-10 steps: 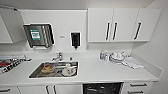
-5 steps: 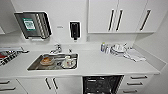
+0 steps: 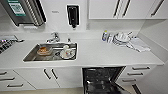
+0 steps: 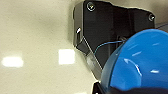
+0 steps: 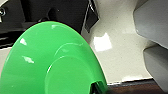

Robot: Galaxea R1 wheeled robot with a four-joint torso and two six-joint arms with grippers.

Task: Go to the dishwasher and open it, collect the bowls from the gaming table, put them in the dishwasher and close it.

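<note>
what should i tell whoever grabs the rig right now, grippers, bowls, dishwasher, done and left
Left gripper: the blue bowl shows large at the left wrist; fingers not discernible.
Right gripper: the green bowl shows large at the right wrist; fingers not discernible.
Dishwasher: door open, dark racks visible, under the white counter right of the sink.
Done: dishwasher opened, both bowls apparently collected, robot in front of the counter.
Left: put both bowls in the racks, close the door.

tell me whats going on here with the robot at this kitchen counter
The robot faces a white counter with a sink. Below it the dishwasher stands open, its dark inside showing. A blue bowl fills the left wrist view and a green bowl the right wrist view, so both seem carried, not yet loaded.
</note>
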